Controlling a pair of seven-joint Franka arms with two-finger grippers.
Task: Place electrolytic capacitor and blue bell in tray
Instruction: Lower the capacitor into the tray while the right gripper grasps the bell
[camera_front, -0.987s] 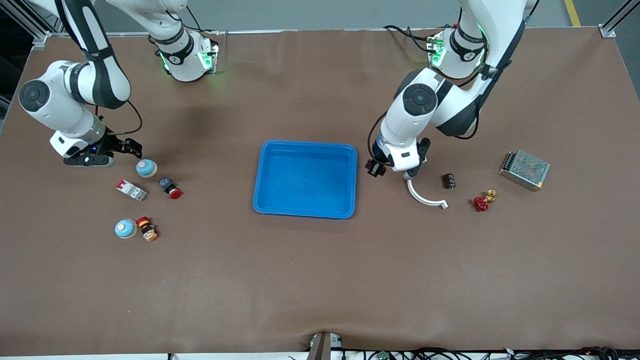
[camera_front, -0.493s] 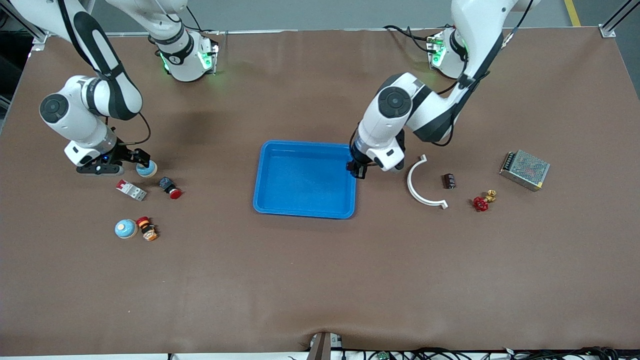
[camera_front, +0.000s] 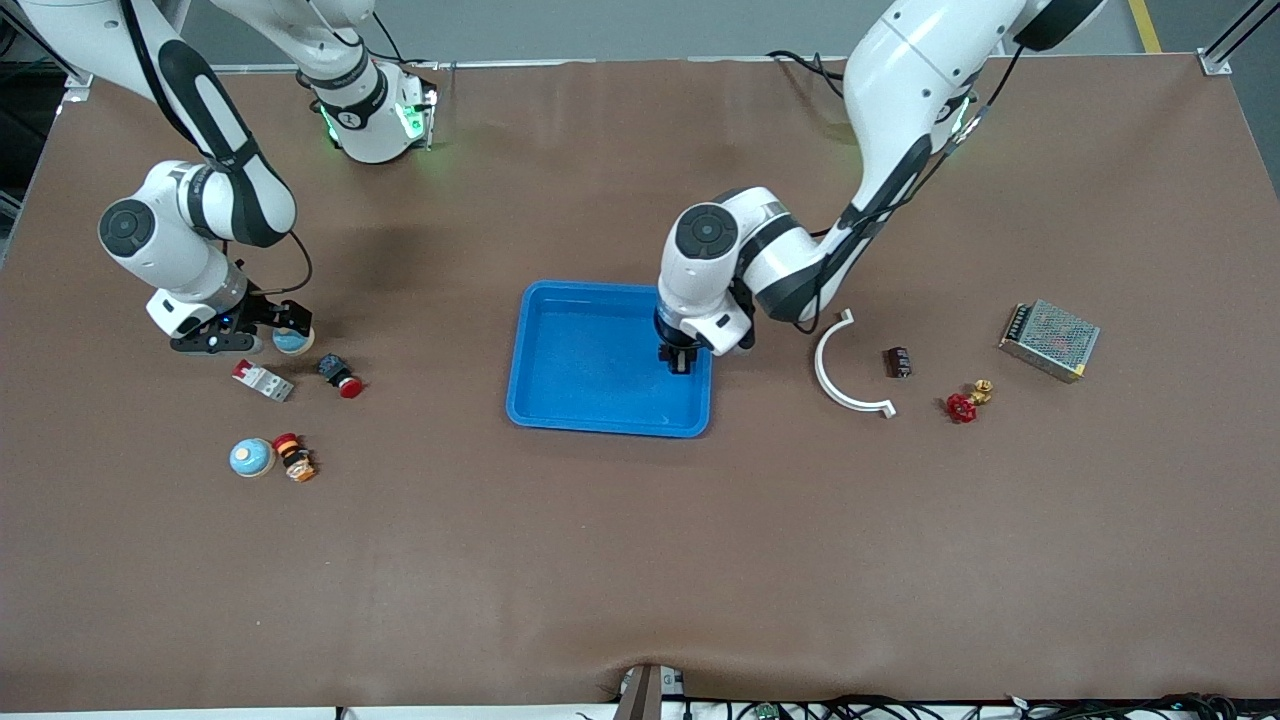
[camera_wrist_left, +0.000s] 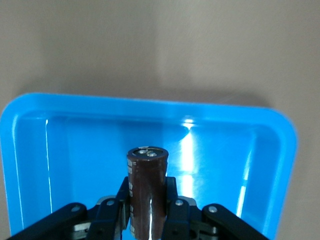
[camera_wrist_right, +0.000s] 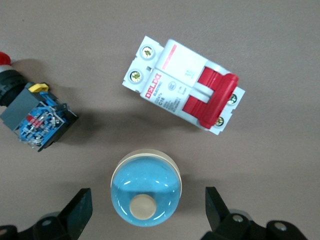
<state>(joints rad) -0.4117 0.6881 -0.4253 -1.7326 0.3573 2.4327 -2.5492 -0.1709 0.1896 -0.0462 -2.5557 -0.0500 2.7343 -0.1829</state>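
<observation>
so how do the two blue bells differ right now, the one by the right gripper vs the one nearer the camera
The blue bell by the right gripper sits between the open fingers of the right gripper, not yet gripped; the nearer blue bell lies apart from both arms. The first has the breaker beside it; the second touches an orange-and-red button. Both are pale blue domes with a cream knob, upright on the table.

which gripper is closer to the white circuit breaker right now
Right. The right gripper straddles a blue bell beside the circuit breaker; the left gripper is over the tray.
</observation>
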